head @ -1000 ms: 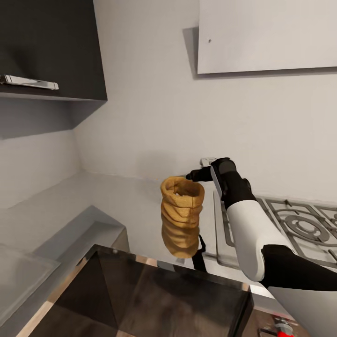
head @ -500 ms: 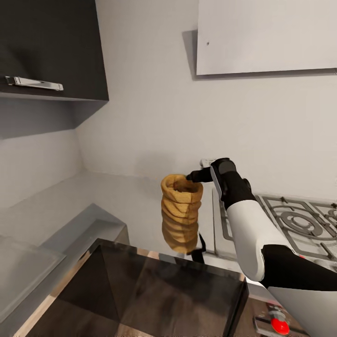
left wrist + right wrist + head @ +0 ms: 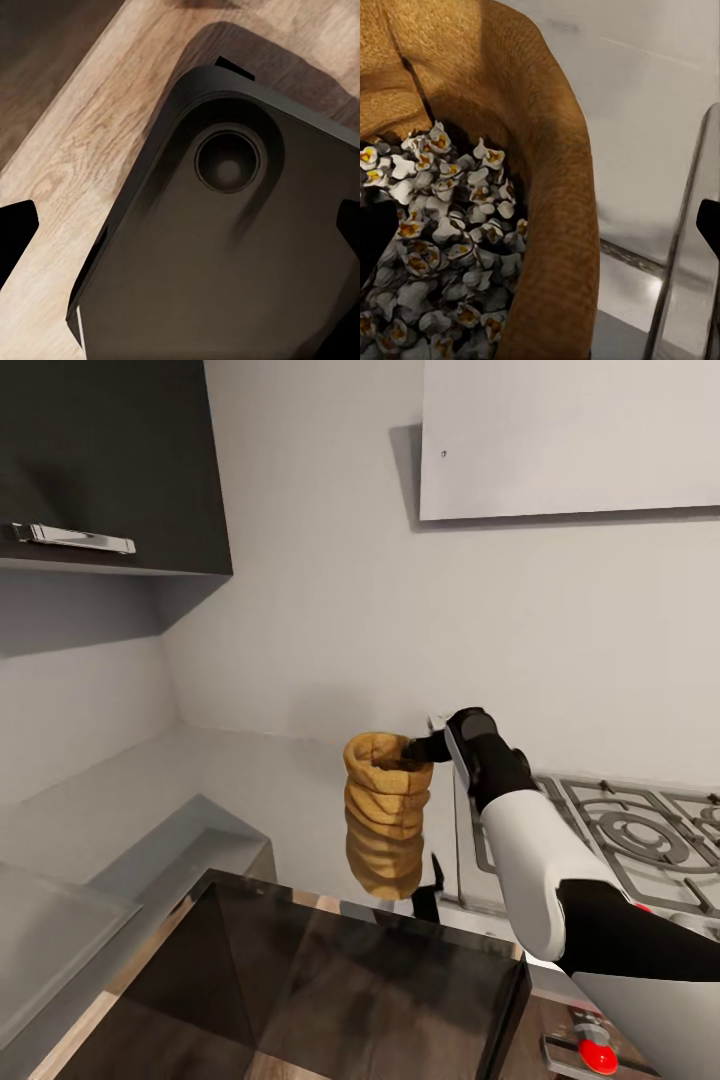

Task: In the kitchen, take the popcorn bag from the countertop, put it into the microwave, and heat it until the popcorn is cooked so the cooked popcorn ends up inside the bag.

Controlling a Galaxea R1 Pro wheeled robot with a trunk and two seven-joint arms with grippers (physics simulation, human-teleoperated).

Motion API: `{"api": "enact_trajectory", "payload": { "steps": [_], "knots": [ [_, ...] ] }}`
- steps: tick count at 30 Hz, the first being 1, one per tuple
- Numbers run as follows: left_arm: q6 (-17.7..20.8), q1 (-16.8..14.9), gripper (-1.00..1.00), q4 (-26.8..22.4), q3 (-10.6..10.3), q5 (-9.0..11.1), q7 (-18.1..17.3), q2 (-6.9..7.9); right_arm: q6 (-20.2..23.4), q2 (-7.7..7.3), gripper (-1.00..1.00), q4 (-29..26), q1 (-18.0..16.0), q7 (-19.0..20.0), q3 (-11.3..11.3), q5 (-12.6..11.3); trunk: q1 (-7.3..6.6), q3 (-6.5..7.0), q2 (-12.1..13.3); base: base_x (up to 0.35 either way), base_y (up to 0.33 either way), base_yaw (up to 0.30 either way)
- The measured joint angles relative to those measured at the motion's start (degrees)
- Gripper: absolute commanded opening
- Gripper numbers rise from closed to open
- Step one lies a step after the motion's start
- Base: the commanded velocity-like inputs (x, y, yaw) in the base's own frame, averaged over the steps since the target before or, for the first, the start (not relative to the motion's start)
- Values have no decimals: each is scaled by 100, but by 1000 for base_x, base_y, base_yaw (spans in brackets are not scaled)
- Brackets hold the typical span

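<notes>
The tan popcorn bag (image 3: 385, 785) stands upright on the grey countertop (image 3: 250, 790), mirrored in its glossy surface, just left of the stove. Its top is open and white popped kernels (image 3: 450, 247) fill it. My right gripper (image 3: 412, 750) is at the bag's right rim and open: one fingertip (image 3: 371, 236) hangs over the popcorn inside, the other (image 3: 710, 225) is outside, and the rolled rim (image 3: 559, 202) lies between them. My left gripper (image 3: 180, 225) is open, hanging over the wood floor and a dark part of my base. The microwave is out of view.
A gas hob (image 3: 620, 840) with grey grates sits right of the bag, with a red knob (image 3: 598, 1057) on its front. Above are a dark wall cabinet (image 3: 100, 460) and a white hood (image 3: 570, 440). A dark glossy cabinet front (image 3: 330, 1000) drops below the counter edge.
My right gripper has dipped from just above the bag's rim down onto it. The head view shifted slightly one second ago. The bag has stayed put.
</notes>
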Motion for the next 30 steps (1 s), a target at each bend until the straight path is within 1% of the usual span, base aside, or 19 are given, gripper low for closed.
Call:
{"api": "enact_trajectory", "payload": {
  "steps": [2, 10, 11, 15, 16, 18, 21, 22, 25, 27, 28, 29, 30],
  "knots": [
    [0, 1, 100, 0, 0, 0, 0, -1, 11, 0, 100, 106, 0, 0, 1, -1, 0, 0, 0, 0, 0, 0],
    [0, 1, 100, 0, 11, 4, 0, 5, 14, 0, 100, 123, -4, -3, -7, -24, -1, 2, -1, 0, 0, 0],
    [0, 0, 100, 0, 13, 3, 0, 5, 14, 0, -100, 122, -4, -3, -8, -26, 0, 2, -1, 0, 0, 0],
    [-1, 4, 100, 1, 20, 9, 0, 6, 17, 0, -100, 122, -4, -4, -7, -27, -1, 1, -1, 0, 0, 0],
    [-1, 5, 100, 1, 19, 10, 0, 6, 9, -2, -100, 105, -4, -9, -8, 88, -1, 1, -1, 0, 0, 0],
    [-1, 5, 100, 1, 17, 11, 0, 6, 28, 0, -100, 120, -4, 9, -8, -28, -1, 2, -1, 0, 0, 0],
    [-1, 2, 100, 1, 17, 11, 0, 6, 223, 0, -100, 75, -3, 6, -8, 22, -1, 1, -1, 0, 0, 0],
    [0, 0, 100, 0, 16, 11, 0, 6, 264, 0, -100, 68, -3, 9, -9, 4, 0, 1, -1, 0, 0, 0],
    [-1, 2, 100, 1, 16, 11, 0, 6, 307, 0, -100, 51, -3, 27, -12, 8, -1, 1, -1, 0, 0, 0],
    [0, 2, 100, 1, 16, 11, 0, 6, 311, 0, -100, 60, -4, 39, -54, 16, -1, 2, -1, 0, 0, 0],
    [-1, 2, 100, 1, 16, 11, 0, 6, 327, 0, -100, 31, 0, 54, -101, -28, 0, 0, 0, 0, 0, 0],
    [0, 2, 100, 0, 16, 11, 0, 6, 429, 0, -100, -189, -1, 58, -149, 1, 0, 0, -1, 0, 0, 0],
    [-1, 3, 100, 1, 14, 10, 0, 6, 738, 0, -100, -650, -2, 64, -183, 4, -1, 1, -1, 0, 0, 0]
  ]
}}
